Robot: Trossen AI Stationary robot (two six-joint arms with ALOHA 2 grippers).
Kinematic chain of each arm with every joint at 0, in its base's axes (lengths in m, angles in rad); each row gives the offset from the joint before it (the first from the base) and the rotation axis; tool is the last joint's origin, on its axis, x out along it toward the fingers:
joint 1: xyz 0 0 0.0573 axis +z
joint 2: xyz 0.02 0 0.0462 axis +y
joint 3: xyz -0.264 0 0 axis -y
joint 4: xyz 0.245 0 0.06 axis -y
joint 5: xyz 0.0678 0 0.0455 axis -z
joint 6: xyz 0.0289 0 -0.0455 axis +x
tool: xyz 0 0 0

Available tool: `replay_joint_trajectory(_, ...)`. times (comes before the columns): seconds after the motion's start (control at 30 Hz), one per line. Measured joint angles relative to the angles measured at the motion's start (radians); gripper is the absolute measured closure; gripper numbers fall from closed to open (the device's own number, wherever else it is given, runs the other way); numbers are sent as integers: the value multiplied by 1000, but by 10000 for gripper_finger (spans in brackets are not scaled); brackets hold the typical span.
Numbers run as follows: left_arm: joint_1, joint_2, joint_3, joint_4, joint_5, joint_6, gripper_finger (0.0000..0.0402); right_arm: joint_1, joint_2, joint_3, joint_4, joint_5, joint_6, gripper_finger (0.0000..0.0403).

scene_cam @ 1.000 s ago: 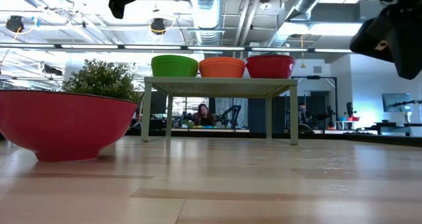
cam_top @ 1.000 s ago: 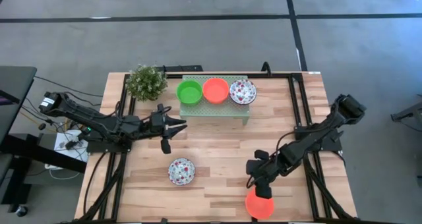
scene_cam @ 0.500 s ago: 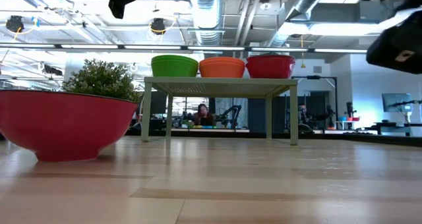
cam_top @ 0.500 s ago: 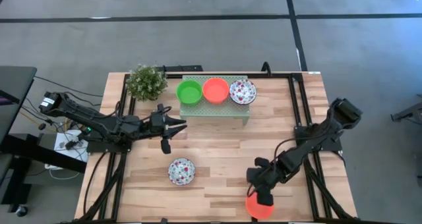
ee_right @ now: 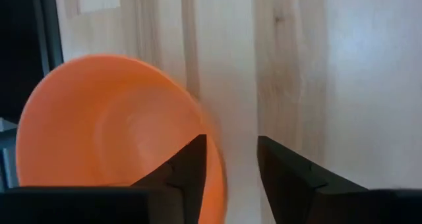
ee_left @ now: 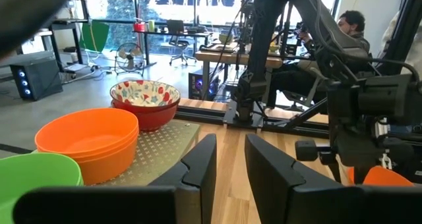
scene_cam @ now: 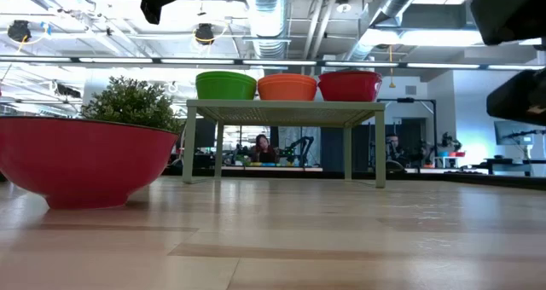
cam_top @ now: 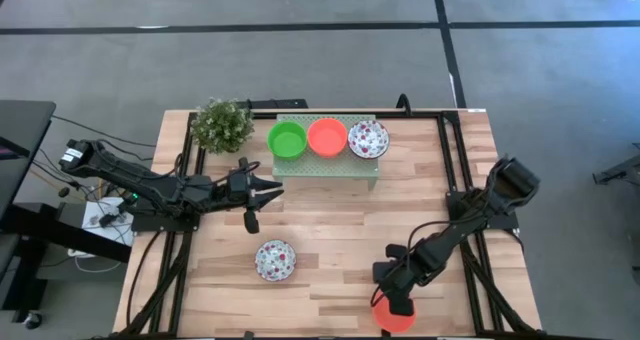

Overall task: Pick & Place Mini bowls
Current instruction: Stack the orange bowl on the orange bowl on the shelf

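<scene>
Green [cam_top: 287,140], orange [cam_top: 327,137] and red-flowered [cam_top: 368,138] mini bowls sit in a row on the pale green stand [cam_top: 325,167]. Another flowered bowl [cam_top: 274,260] rests on its base on the table, large and red-sided in the low view [scene_cam: 85,158]. A lone orange bowl [cam_top: 395,318] sits by the table's near edge. My right gripper [cam_top: 394,302] is open above it, its fingers either side of the bowl's rim [ee_right: 214,159]. My left gripper [cam_top: 268,192] hovers open, left of the stand. My right gripper comes at the orange bowl from above, one finger [ee_right: 186,166] inside it and the other [ee_right: 285,172] outside its rim. I cannot tell whether either finger touches the rim. The bowl sits on the table.
A small bushy plant [cam_top: 221,123] stands at the far left, beside the stand. Black frame rails [cam_top: 455,160] run along the table's sides. The orange bowl is close to the near edge. Bare wood lies between the stand and the two loose bowls.
My right gripper has moved toward the table's near edge and down onto the lone orange bowl, so that it now covers more of the bowl in the high view.
</scene>
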Motion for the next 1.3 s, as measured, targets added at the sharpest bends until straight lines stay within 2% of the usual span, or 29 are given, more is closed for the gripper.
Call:
replay_joint_trajectory(0.33, 0, 0, 0, 2, 0, 1, 321, -40, 10, 34, -14, -94, -25, 394)
replay_joint_trajectory(0.43, 0, 0, 0, 6, 0, 1, 321, -69, 10, 89, -58, -93, -101, 389)
replay_joint_trajectory(0.6, 0, 0, 0, 8, 0, 1, 321, -135, 10, 236, -264, -83, -252, 398)
replay_joint_trajectory(0.73, 0, 0, 0, 8, 0, 1, 321, -196, 10, 372, -456, -1, -391, 398)
replay_joint_trajectory(0.9, 0, 0, 0, 8, 0, 1, 321, -290, 9, 544, -614, 66, -567, 398)
replay_joint_trajectory(1.17, 0, 0, 0, 8, 0, 1, 321, -443, 8, 725, -656, 143, -842, 401)
replay_joint_trajectory(1.3, -10, 0, 0, 8, 0, 1, 321, -539, 8, 774, -659, 150, -875, 401)
